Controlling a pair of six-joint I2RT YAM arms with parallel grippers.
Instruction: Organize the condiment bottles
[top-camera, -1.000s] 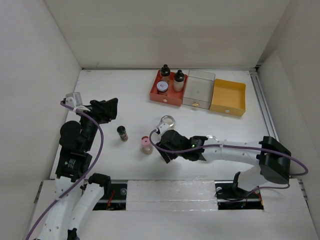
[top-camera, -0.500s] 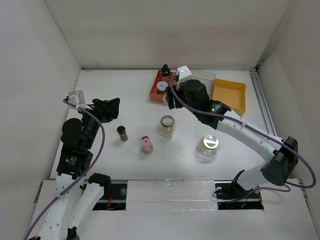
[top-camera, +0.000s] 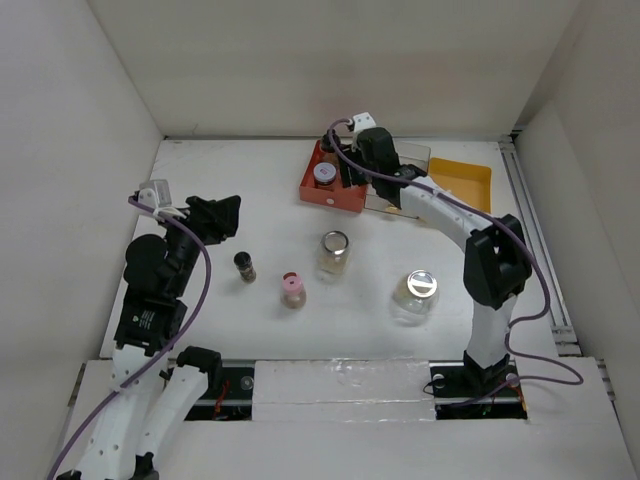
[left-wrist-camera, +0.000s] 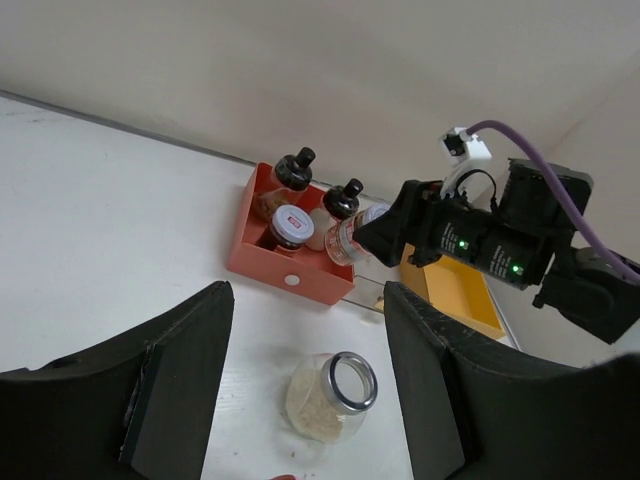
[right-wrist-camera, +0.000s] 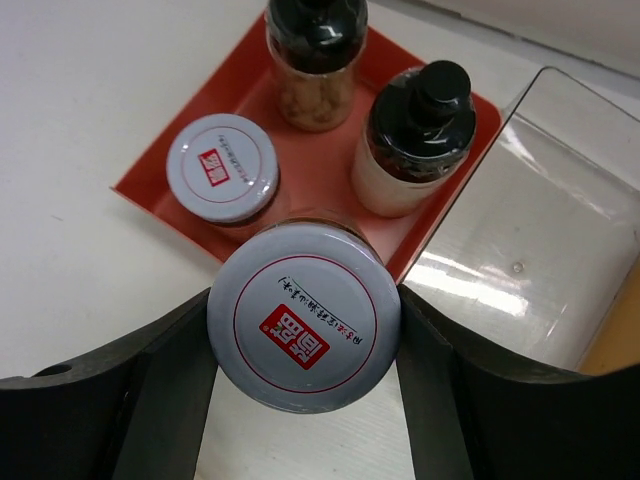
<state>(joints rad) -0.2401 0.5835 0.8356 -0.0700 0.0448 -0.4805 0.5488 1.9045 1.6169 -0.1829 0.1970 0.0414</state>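
My right gripper (right-wrist-camera: 304, 400) is shut on a grey-lidded spice jar (right-wrist-camera: 304, 330) and holds it over the front right part of the red tray (right-wrist-camera: 135, 188). The tray holds two black-capped bottles (right-wrist-camera: 315, 30) (right-wrist-camera: 420, 130) and a second grey-lidded jar (right-wrist-camera: 221, 165). The held jar also shows in the left wrist view (left-wrist-camera: 350, 232). On the table stand two clear glass jars (top-camera: 334, 252) (top-camera: 415, 295), a pink-capped bottle (top-camera: 292, 290) and a dark slim shaker (top-camera: 245, 265). My left gripper (top-camera: 215, 215) is open and empty at the left.
A clear tray (right-wrist-camera: 520, 230) sits right of the red tray, and an orange tray (top-camera: 460, 195) beyond it. White walls enclose the table on the left, back and right. The right arm (top-camera: 450, 220) stretches across the back right.
My right gripper has swung from the middle of the table, near the pink-capped bottle, to the back over the red tray. The left arm has hardly moved.
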